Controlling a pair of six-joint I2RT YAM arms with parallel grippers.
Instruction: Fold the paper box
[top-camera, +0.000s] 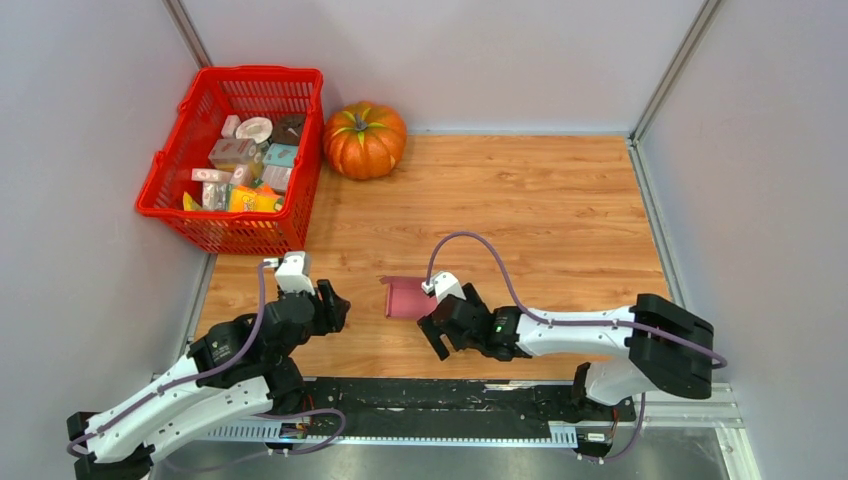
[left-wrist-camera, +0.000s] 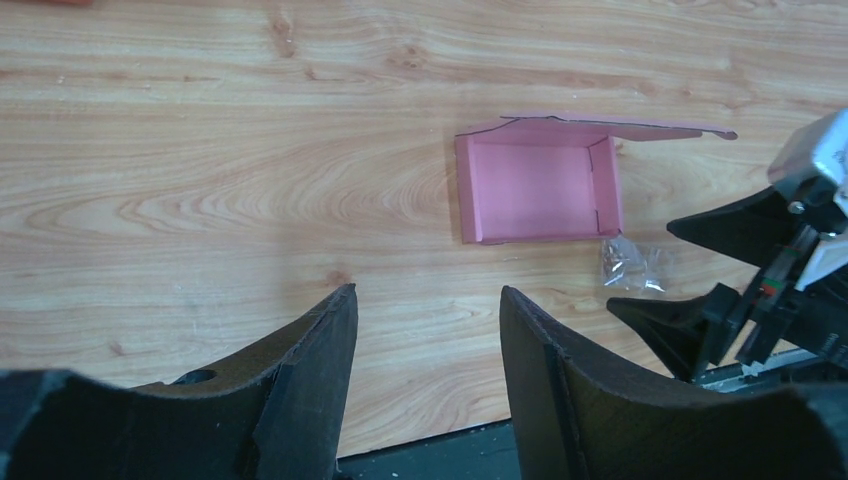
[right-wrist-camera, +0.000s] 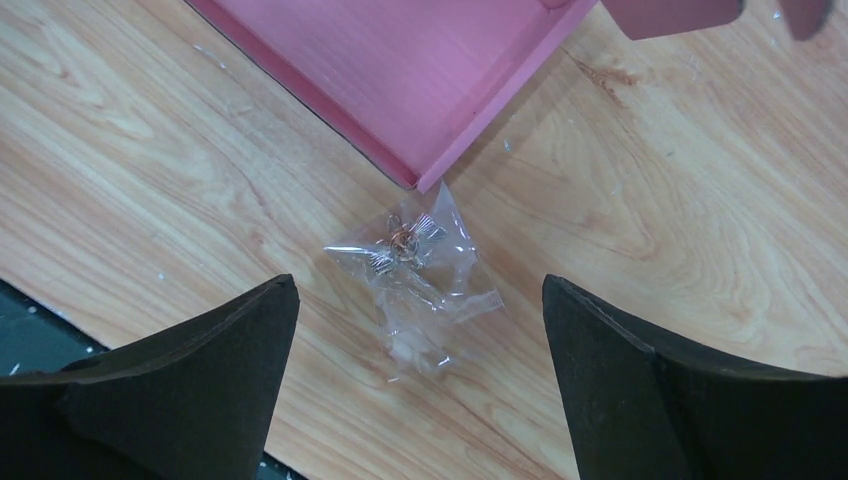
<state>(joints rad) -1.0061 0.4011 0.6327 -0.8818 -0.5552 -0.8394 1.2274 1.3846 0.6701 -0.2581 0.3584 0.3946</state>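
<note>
Paper box (top-camera: 408, 297) centre of table (top-camera: 560, 200), walls up, lid open. Right gripper (right-wrist-camera: 418, 288) spread over clear baggie (left-wrist-camera: 632, 265) at box's 5 o'clock, probably clearing it. Left gripper (left-wrist-camera: 425, 295) spread, empty, parked at 9.

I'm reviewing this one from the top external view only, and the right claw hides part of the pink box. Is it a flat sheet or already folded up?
Observer: The left wrist view shows the paper box as an open tray. Its walls stand up and nothing covers the top.
Operator: Is there anything beside it that I can't make out from above?
Observer: Yes. A small crumpled clear plastic bag lies right at one corner of the tray, on the side nearer the right arm. It has something small and metallic-looking inside.
</note>
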